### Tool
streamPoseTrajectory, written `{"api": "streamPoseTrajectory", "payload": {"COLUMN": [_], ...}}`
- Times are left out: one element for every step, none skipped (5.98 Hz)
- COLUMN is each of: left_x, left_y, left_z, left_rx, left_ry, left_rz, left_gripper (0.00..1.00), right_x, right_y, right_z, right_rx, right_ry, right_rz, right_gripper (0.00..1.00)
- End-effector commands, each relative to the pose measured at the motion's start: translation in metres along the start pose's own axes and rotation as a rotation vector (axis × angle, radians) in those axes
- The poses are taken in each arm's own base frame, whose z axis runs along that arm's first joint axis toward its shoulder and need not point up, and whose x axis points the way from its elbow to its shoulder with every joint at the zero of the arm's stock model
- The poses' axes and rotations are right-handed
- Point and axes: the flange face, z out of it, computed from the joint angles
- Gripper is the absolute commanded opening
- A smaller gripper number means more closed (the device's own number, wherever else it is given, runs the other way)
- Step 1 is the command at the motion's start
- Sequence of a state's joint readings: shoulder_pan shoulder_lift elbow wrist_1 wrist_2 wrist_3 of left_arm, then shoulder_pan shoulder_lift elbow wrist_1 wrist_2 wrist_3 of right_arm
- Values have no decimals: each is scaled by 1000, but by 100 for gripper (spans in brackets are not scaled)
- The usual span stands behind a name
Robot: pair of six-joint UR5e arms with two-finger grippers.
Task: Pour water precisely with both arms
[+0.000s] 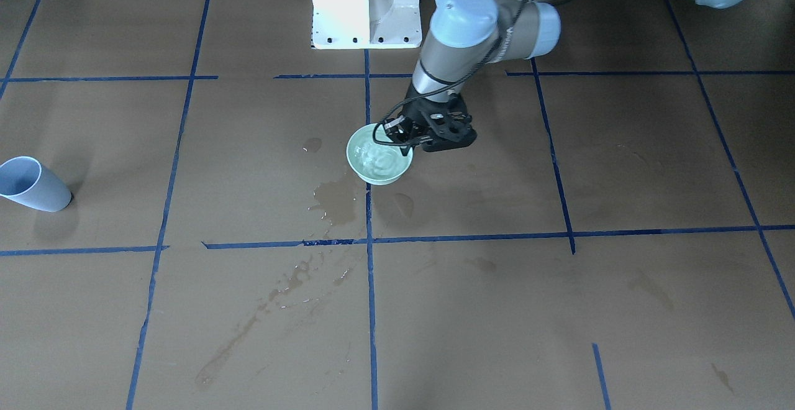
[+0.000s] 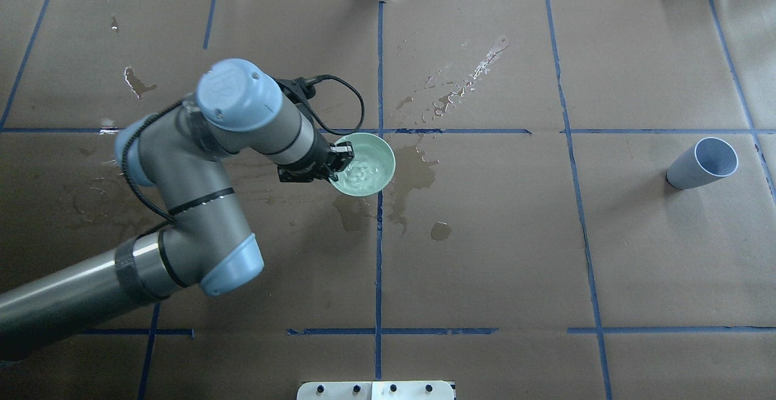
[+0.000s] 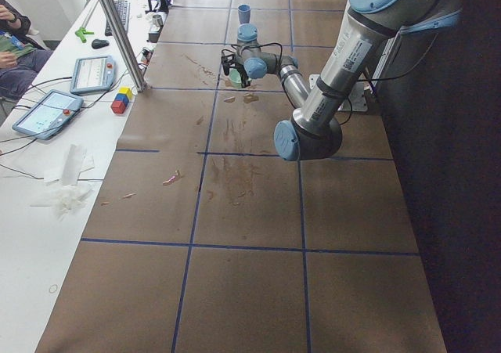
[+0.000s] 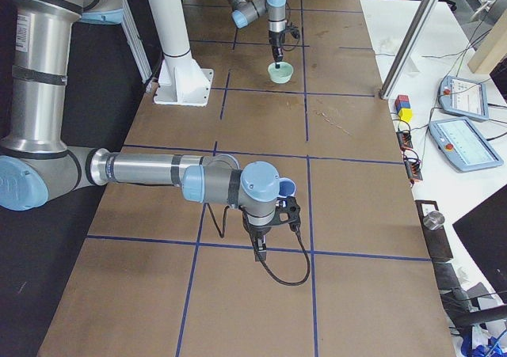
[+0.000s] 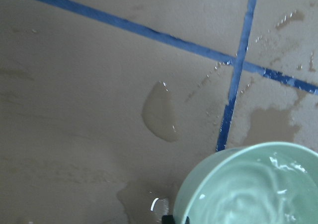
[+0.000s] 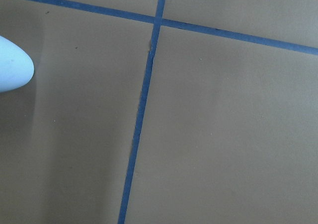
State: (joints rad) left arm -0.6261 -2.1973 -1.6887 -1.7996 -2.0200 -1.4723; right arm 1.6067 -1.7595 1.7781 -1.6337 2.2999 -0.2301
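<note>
Left tool [image 2: 341,159] is pinched shut on the near rim of the bowl [image 2: 377,144], one finger inside, one outside. The bowl is over the middle of the tabletop [image 2: 636,254], right above the centre tape line. The water [image 2: 362,174] is in it, rippling and fairly high. The base is off the paper.

Puddles [image 2: 418,173] lie all round the bowl, towards the far edge and the near one.

The cup [image 2: 703,166] is well apart, near the right end of the tabletop. The right tool [image 4: 260,242] hangs by that end, close to the cup and not touching it. Whether its fingers are apart or together, I cannot tell.

Now the risks. It is a one-sided rim pinch on a heavy, wet bowl, so the bowl could pivot or slip out. A quick carry would slosh water over the rim, given that level. The bowl's lip is wide and the cup's mouth narrow, so a fast tilt would send water past it. And the cup looks light: unheld, a nudge could tip it.
</note>
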Motion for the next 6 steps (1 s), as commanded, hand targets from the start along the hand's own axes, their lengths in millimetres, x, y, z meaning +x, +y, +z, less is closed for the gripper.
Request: {"api": "streamPoseTrajectory", "payload": {"left_x": [-81,-128,-181,-236,-294,-348], "left_y": [-49,-72,-90,-107,-126,-130], "left_z": [-58,-78,-99,-118,-142,-149], "left_rx": [-46,-58,-66,-84,-90,-90], "left_ry": [15,7,8,17,25,2], "left_rz": [84,113,149,179,208,251], "left_gripper": [0,0,0,0,0,0], "right_x": [-3,-6,-13,-14,-14,-14], "right_y": [-2,-2,-8,-11,-11,-11], "right_z": [2,3,2,2,2,2], "right_rx": [-5,-5,5,33,35,35], "right_ry": [-2,-10,-18,-15,-15,-15], "right_rz": [-8,-13,-37,-54,-54,-52], "right_gripper": [100,100,100,100,100,100]}}
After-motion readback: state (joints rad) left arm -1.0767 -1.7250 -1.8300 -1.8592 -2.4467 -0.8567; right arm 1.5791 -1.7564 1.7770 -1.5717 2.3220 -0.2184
